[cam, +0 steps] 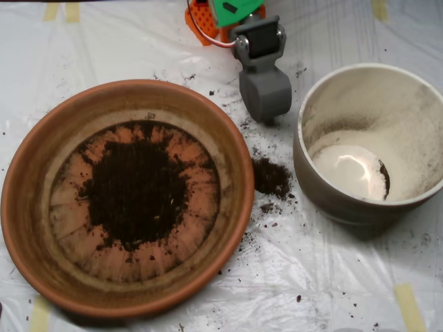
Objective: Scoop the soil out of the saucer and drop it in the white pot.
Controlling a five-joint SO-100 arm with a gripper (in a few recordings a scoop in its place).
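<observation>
On the left, your large round terracotta saucer holds a dark crumbly heap of soil at its centre. Just right of its rim, a small spilled clump lies on the plastic sheet. Above that, the grey clamshell scoop hangs with its halves seemingly together, apparently empty. On the right, the off-white pot looks almost bare inside. Swing left, open wide above the heap's middle, and bite deep.
</observation>
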